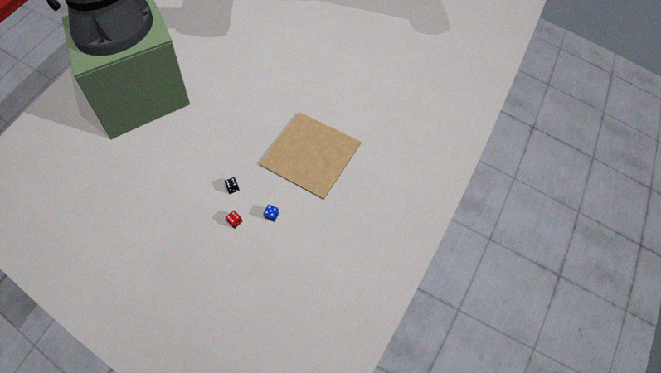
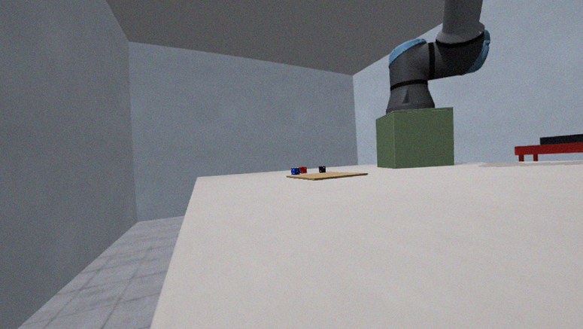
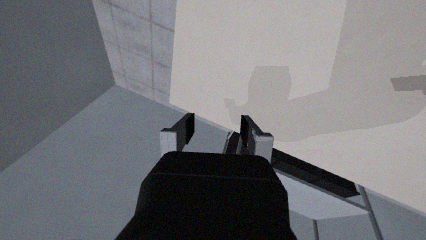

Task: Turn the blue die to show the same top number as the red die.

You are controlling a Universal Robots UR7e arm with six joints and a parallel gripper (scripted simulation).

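Tool point(image 3: 217, 123): fingers spread wide, nothing between them; neither dice nor mat in the wrist view, so the bearing to the blue die cannot be told.
Blue die point(image 1: 271, 213) point(image 2: 295, 171): on the counter point(image 1: 229, 296) point(image 2: 335, 250) point(image 3: 215, 45), off the mat point(image 1: 309, 156) point(image 2: 327, 175), near its edge; no long axis; top apparently five.
Red die point(image 1: 233, 219) point(image 2: 303, 170): beside the blue, top apparently six.
Next move: likely approach the blue die, fingers clear of the red, for a quarter turn.
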